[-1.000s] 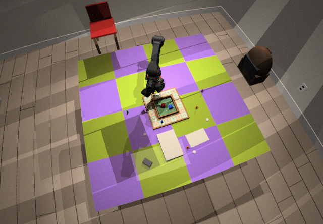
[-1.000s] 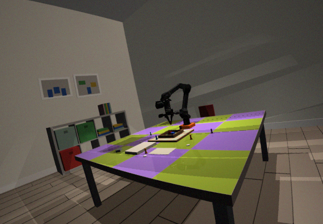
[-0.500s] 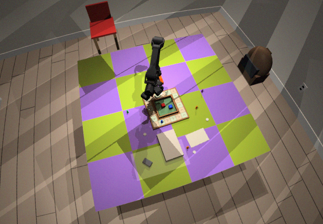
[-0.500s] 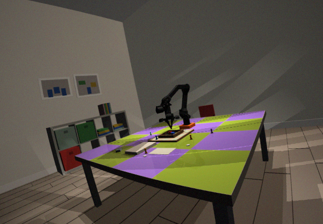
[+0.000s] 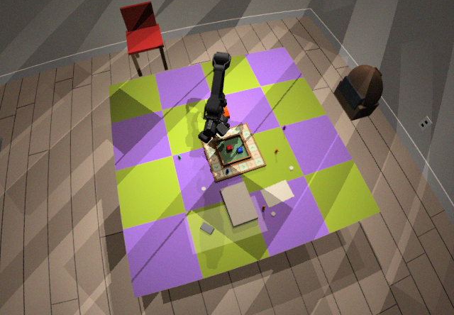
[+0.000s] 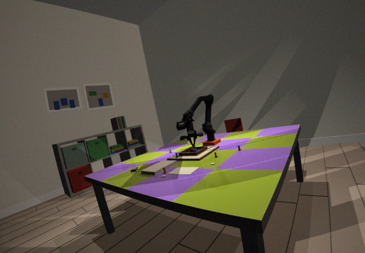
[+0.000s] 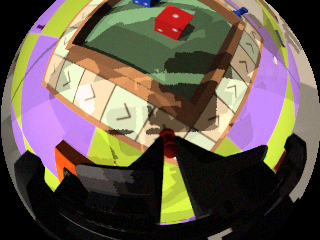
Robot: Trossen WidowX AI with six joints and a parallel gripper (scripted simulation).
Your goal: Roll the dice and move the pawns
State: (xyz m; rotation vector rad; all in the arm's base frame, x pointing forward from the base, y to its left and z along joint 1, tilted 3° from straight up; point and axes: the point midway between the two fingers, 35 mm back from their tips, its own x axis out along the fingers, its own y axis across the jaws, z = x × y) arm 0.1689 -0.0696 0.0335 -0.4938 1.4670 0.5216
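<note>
My gripper (image 6: 193, 146) (image 7: 168, 140) is shut on the red pawn (image 7: 170, 149), held by its upper part at the fingertips, over the near row of the arrow board (image 5: 259, 162) (image 7: 123, 111). Whether its base touches the board cannot be told. The red die (image 5: 229, 147) (image 7: 174, 22) lies in the green-floored tray (image 5: 230, 157) (image 7: 125, 50), with one pip on its top face. The blue die (image 5: 240, 150) (image 7: 145, 2) lies beside it in the tray, cut off in the wrist view; its number is unreadable. The blue pawn (image 5: 227, 171) (image 6: 177, 155) (image 7: 241, 11) stands on the board's far side.
A grey box (image 5: 239, 203) and a pale sheet (image 5: 277, 193) lie beyond the board. A small grey block (image 5: 207, 228), a green pawn (image 5: 179, 157), orange pawns (image 5: 276, 151) (image 5: 263, 207), a purple pawn (image 5: 284, 127) and white discs (image 5: 291, 167) (image 5: 203, 188) are around it.
</note>
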